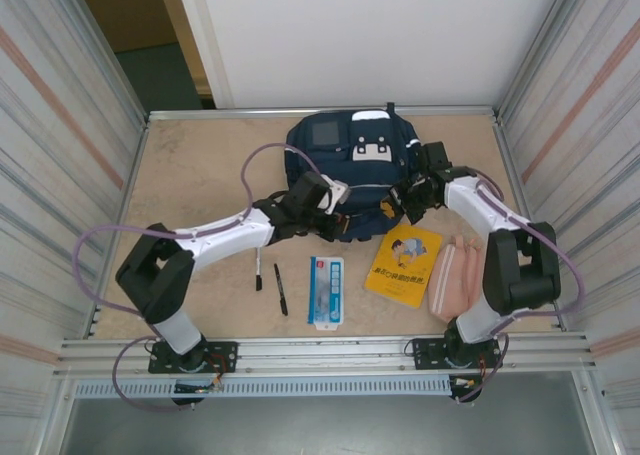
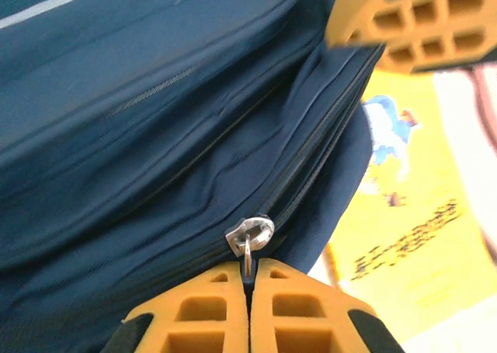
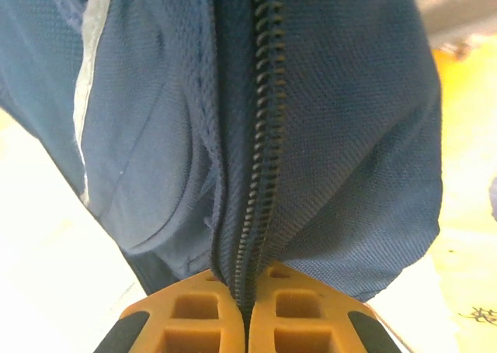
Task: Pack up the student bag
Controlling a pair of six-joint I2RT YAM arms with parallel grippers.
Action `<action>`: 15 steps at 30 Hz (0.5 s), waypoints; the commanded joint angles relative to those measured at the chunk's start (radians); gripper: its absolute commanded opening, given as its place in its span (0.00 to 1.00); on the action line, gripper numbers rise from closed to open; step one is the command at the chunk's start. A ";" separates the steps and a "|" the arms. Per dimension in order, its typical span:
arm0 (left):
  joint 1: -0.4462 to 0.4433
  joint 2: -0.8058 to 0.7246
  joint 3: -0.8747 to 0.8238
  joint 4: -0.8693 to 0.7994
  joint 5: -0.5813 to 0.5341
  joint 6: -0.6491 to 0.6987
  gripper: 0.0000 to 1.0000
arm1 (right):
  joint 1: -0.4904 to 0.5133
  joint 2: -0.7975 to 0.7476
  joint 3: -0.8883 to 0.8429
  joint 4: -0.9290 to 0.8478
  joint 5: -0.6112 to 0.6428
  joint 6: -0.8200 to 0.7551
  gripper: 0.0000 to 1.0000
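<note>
Left gripper [image 2: 248, 279] pinches the zipper pull [image 2: 249, 235] — clear from its wrist; right gripper [image 3: 247, 291] seemingly clamps student bag [image 1: 330, 170] seam.

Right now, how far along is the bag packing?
Nothing looks packed: pens, packet, yellow book and pink pouch lie on the table. In hand: left gripper pinches the zipper pull, right gripper clamps the student bag at its zip. Left: unzip, load everything.
</note>
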 commanded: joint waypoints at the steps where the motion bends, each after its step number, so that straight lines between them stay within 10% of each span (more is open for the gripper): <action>1: 0.018 -0.083 -0.057 -0.096 -0.099 0.078 0.00 | -0.045 0.068 0.069 0.058 -0.115 -0.144 0.00; 5: 0.034 -0.114 -0.100 -0.072 -0.074 0.046 0.00 | -0.072 0.132 0.108 0.080 -0.133 -0.209 0.00; 9: 0.025 -0.089 -0.074 -0.026 -0.033 0.000 0.00 | -0.076 0.151 0.116 0.080 -0.126 -0.220 0.32; 15: -0.047 0.060 0.075 0.022 -0.020 -0.014 0.00 | -0.072 -0.012 0.045 -0.036 -0.025 -0.151 0.42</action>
